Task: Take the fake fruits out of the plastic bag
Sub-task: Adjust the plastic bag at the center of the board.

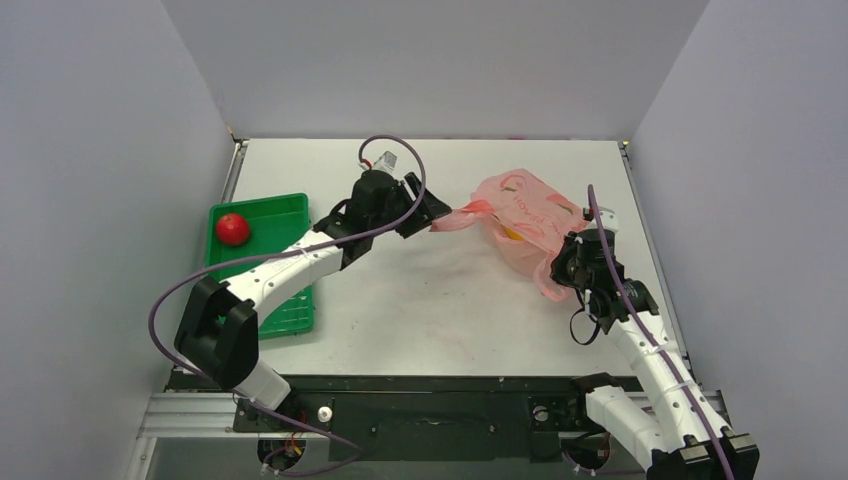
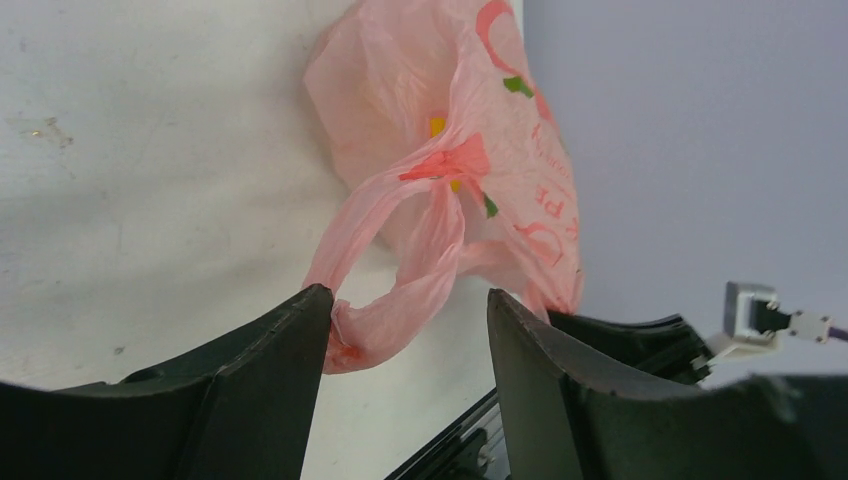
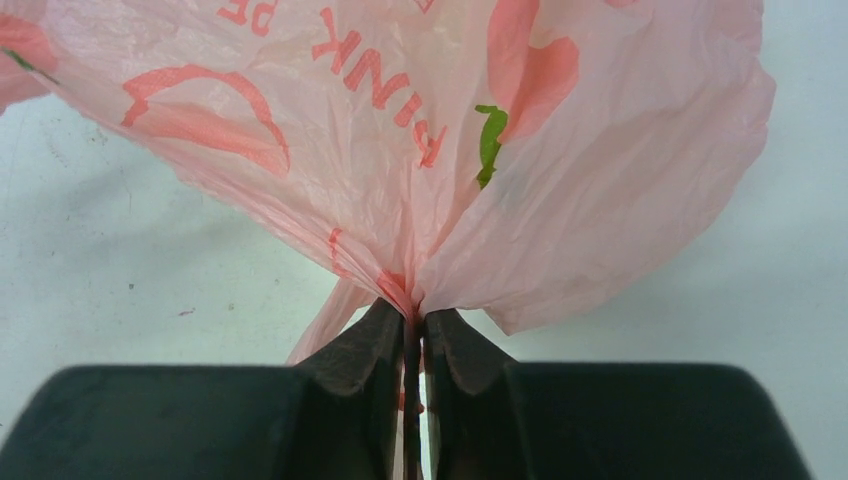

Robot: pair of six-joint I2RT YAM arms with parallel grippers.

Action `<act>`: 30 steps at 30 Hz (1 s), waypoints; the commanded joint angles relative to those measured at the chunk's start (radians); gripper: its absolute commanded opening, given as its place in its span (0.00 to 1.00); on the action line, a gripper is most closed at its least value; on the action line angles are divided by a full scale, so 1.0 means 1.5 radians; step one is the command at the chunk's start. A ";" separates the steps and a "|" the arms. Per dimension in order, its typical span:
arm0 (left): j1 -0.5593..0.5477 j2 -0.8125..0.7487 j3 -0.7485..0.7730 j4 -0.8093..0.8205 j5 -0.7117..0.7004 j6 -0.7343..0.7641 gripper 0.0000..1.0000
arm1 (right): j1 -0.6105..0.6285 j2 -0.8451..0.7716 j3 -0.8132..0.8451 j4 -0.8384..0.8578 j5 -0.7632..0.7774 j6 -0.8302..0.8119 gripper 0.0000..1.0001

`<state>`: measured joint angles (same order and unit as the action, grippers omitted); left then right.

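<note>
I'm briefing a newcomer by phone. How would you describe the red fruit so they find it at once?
Look at the white table; along its left edge lies a green tray. In the tray's far left corner sits the red fruit, alone: a round ball, the only solid red thing, apart from the crinkly pink plastic bag on the right.

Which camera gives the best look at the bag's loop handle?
Left wrist: the loop handle hangs inside the open left gripper. The top view shows it small; the right wrist shows only the pinched plastic bag.
</note>
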<state>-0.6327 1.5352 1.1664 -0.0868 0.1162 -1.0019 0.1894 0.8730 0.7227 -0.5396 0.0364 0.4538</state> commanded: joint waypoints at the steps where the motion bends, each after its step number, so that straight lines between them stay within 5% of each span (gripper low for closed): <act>1: -0.001 0.049 0.005 0.143 0.001 -0.124 0.56 | -0.003 -0.016 0.016 0.018 -0.005 -0.006 0.13; 4: -0.001 0.060 0.008 0.149 -0.002 -0.136 0.56 | -0.004 -0.023 0.015 0.017 -0.011 -0.006 0.18; 12: -0.008 -0.050 -0.019 0.020 -0.202 -0.034 0.59 | -0.004 -0.027 0.019 0.016 -0.011 -0.015 0.30; 21: 0.002 -0.131 -0.132 0.109 -0.123 -0.188 0.63 | -0.004 -0.031 0.024 -0.005 -0.017 0.032 0.78; 30: -0.033 -0.060 -0.150 0.205 -0.077 -0.321 0.64 | -0.003 -0.052 0.027 -0.065 -0.011 0.086 0.86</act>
<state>-0.6498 1.4048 0.9367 0.0841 -0.0345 -1.3811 0.1894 0.8154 0.7238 -0.6033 0.0120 0.5301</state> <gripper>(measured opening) 0.641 0.856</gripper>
